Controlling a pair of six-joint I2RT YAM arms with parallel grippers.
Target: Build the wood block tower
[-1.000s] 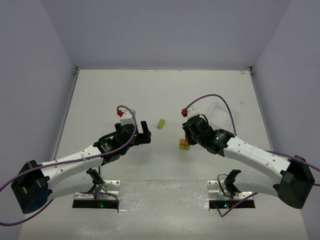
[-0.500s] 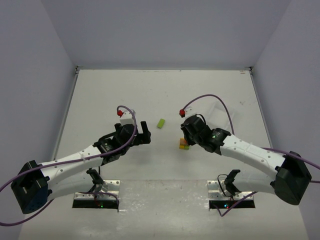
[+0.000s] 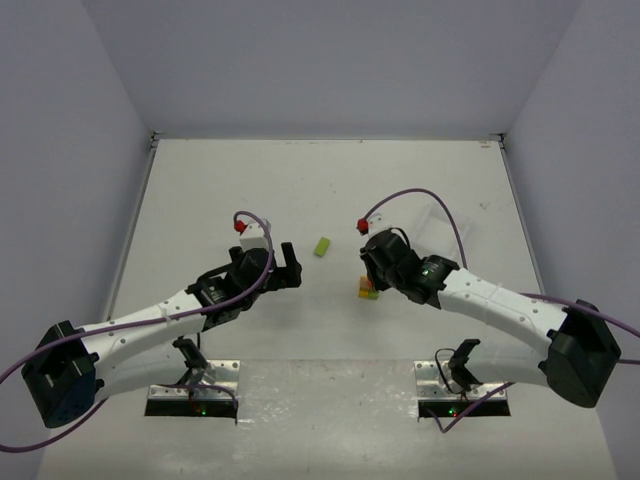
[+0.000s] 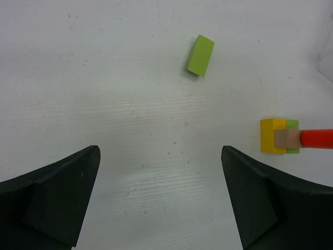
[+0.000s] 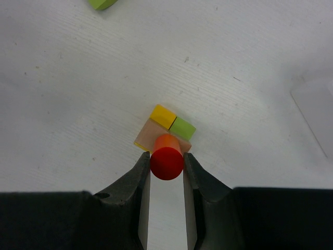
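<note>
Tabletop (image 3: pixel 200 180): two green blocks (image 4: pixel 200 55) (image 5: pixel 182 127), one tan (image 5: pixel 150 136), one red cylinder (image 5: pixel 166 161), maybe one yellow (image 5: pixel 163 116)

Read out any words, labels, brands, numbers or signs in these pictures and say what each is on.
None: no readable text in any view. The loose lime green block, the stacked blocks, the red-orange cylinder and the white table are plain. The arm base plates show only small lights; any marking there is too small to tell.

White table (image 3: pixel 200 190), pale lavender walls (image 3: pixel 330 60)
</note>
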